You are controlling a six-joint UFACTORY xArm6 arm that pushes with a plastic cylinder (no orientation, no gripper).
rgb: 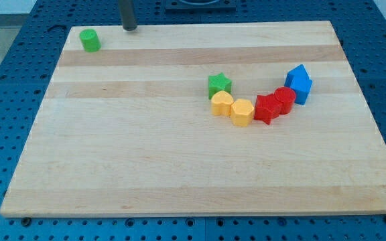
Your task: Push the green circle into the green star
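Observation:
The green circle (90, 40) stands near the wooden board's top left corner. The green star (219, 85) sits right of the board's centre, far to the right of and below the circle. My tip (130, 28) is at the board's top edge, a little to the right of and above the green circle, not touching it. It is far to the left of and above the green star.
Two yellow blocks (222, 104) (242, 112) lie just below the green star. A red star (267, 108), a red cylinder (284, 99) and two touching blue blocks curve up to the right. The wooden board (146, 154) lies on a blue perforated table.

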